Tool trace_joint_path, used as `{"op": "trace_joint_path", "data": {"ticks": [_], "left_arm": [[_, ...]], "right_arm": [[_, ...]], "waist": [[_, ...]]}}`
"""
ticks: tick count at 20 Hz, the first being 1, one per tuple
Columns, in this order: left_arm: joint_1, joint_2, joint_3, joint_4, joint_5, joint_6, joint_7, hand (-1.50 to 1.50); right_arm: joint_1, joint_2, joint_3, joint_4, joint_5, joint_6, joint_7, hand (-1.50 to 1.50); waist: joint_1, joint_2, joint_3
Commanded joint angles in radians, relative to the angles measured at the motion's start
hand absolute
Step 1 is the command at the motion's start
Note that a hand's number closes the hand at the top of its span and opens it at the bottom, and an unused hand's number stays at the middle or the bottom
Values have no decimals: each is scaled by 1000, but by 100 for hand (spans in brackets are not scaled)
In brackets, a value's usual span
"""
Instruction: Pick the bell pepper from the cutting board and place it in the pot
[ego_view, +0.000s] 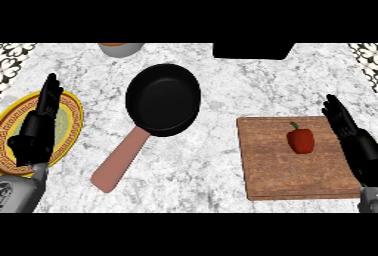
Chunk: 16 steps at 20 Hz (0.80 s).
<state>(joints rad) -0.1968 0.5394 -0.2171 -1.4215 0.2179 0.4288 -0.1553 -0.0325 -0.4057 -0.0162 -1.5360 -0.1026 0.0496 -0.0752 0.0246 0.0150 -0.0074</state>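
A red bell pepper (300, 140) with a green stem lies on the wooden cutting board (280, 170) at the right of the counter. A black pan (163, 99) with a pinkish handle (118, 165) sits in the middle, to the left of the board. My right hand (353, 137) is open, fingers straight and pointing up, just beyond the board's right edge and apart from the pepper. My left hand (35, 135) is open at the far left, fingers up, over a plate.
A yellow-rimmed plate (70, 107) lies under the left hand. A grey cup with an orange top (120, 48) stands at the back edge. A black object (251, 50) sits at the back right. Patterned tiles show at both far corners.
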Motion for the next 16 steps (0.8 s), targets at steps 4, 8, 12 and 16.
{"op": "trace_joint_path", "data": {"ticks": [4,8,12,16], "left_arm": [[52,-72,-107,79,66,-189,73,0],[88,-128,-187,75,99,-228,156,0],[66,-142,-190,83,144,-284,203,0],[73,-145,-172,120,134,-331,174,0]], "right_arm": [[-108,-4,61,103,66,22,116,150],[-103,-106,-41,67,343,-287,35,150],[-71,135,-35,-35,298,-476,-216,-150],[26,156,19,-191,334,-480,-242,-150]], "waist": [[-17,-7,6],[-70,-12,2],[-62,-17,10],[-38,-17,7]]}}
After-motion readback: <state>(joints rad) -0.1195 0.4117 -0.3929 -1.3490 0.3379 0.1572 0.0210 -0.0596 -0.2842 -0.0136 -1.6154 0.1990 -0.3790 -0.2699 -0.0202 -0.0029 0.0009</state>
